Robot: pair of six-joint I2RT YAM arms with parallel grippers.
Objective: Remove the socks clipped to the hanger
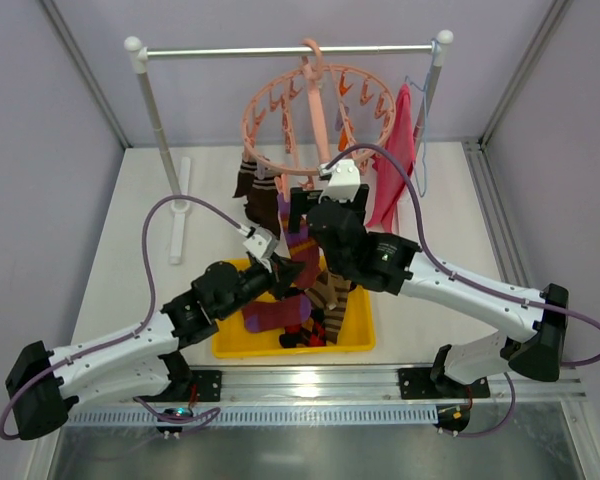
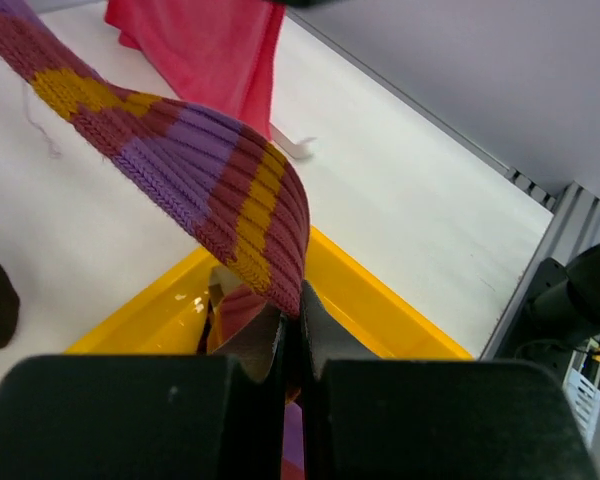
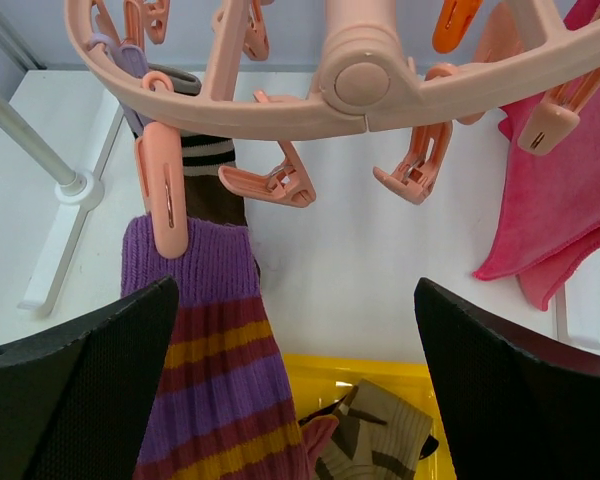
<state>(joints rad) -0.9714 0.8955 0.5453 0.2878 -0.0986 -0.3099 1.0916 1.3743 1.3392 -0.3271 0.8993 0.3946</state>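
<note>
Top external view is showing several patterned socks [image 1: 275,312] lying in the yellow plastic tray [image 1: 292,348] below the round salmon-pink plastic ring hanger [image 1: 318,100]. The left end effector [image 2: 292,325] is clamping a maroon-purple-yellow knit sock [image 2: 210,180] pegged to that hanger. The right end effector [image 3: 300,390] is gaping beneath the hanger. A brown cream-banded sock [image 3: 205,170] is also hanging clipped there.

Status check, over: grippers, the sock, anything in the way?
Left gripper shut on purple-striped sock. Right gripper open, just below hanger. Sock cuff still in peg. No obstruction seen; brown socks hang alongside.
</note>
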